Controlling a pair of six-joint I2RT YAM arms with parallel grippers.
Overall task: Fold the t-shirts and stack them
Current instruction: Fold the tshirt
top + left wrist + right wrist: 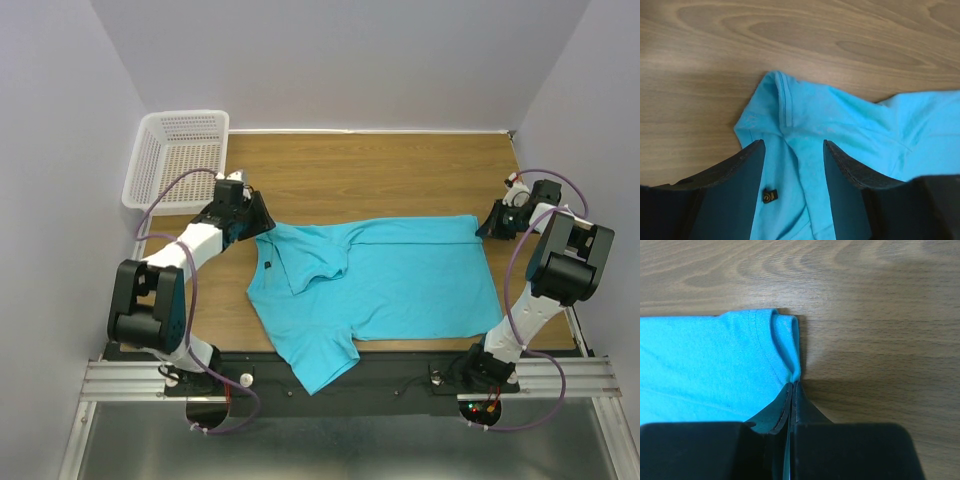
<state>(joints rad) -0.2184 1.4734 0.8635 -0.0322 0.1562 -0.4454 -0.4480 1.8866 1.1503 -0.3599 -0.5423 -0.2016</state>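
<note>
One turquoise t-shirt (400, 280) and one basket (180, 150): left fingers (747, 175) apart over collar, right fingers (807, 415) clamping hem.

We see our right hand (792, 388) pinched shut on a corner of the blue shirt (700, 365), on the wooden surface (880, 315).

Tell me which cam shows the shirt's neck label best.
Left wrist: the label sits close up on the shirt, between the fingers of the open left gripper. Top view shows it only as a tiny dark speck at the neck. Right wrist shows no label, just a hemmed shirt corner pinched in the shut right gripper.
</note>
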